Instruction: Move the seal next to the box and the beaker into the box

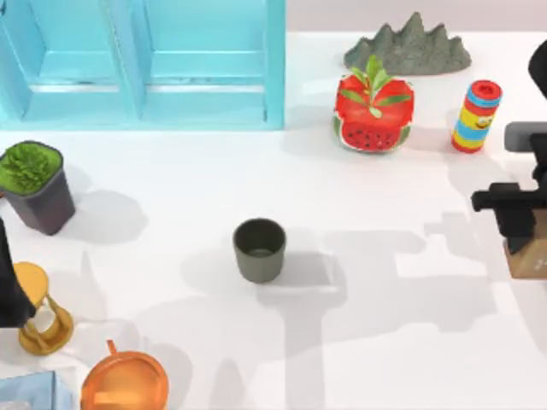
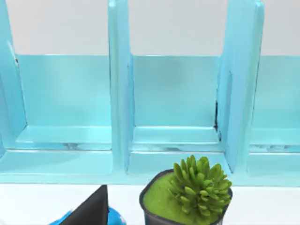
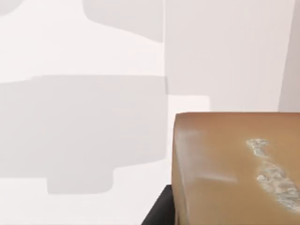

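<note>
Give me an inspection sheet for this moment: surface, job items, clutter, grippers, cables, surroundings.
Surface: white table, crossed by arm shadows.
Job's things: beaker upright mid-table, apart from all else; seal at the right edge under the right arm; blue box at the back left.
Clutter: potted plant, hourglass, orange pot, watermelon, striped cylinder, grey rock.
Grippers: right gripper over the seal; left arm parked at the left edge.
Cables: nothing seen.
Surroundings: nothing seen.

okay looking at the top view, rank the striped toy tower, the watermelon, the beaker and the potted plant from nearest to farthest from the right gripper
From the right gripper, at the right edge:
1. Striped toy tower, back right.
2. Watermelon, back, right of centre.
3. Beaker, centre.
4. Potted plant, far left.
</note>
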You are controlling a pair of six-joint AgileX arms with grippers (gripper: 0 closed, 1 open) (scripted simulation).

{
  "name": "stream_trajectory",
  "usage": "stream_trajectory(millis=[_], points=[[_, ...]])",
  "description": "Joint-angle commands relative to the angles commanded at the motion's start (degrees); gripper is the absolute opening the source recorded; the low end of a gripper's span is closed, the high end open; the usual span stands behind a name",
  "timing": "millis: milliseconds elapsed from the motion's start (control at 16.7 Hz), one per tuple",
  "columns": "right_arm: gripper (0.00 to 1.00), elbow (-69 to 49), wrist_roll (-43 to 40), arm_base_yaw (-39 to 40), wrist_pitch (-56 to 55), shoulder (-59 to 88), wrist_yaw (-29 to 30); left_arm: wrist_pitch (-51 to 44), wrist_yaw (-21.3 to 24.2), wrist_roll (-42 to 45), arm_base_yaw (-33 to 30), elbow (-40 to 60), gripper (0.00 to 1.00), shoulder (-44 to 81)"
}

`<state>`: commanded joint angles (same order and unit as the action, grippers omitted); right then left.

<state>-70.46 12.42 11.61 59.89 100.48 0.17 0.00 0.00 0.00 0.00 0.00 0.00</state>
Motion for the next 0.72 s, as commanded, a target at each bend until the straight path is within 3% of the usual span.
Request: stream_trajectory(millis=[600, 720], points=[[0.98, 0.00, 0.00, 0.00, 0.00, 0.00, 0.00, 0.00, 0.00, 0.00, 0.00, 0.00, 1.00, 0.00], [1.00, 0.00, 0.00, 0.00, 0.00, 0.00, 0.00, 0.00, 0.00, 0.00, 0.00, 0.00, 1.00, 0.00]])
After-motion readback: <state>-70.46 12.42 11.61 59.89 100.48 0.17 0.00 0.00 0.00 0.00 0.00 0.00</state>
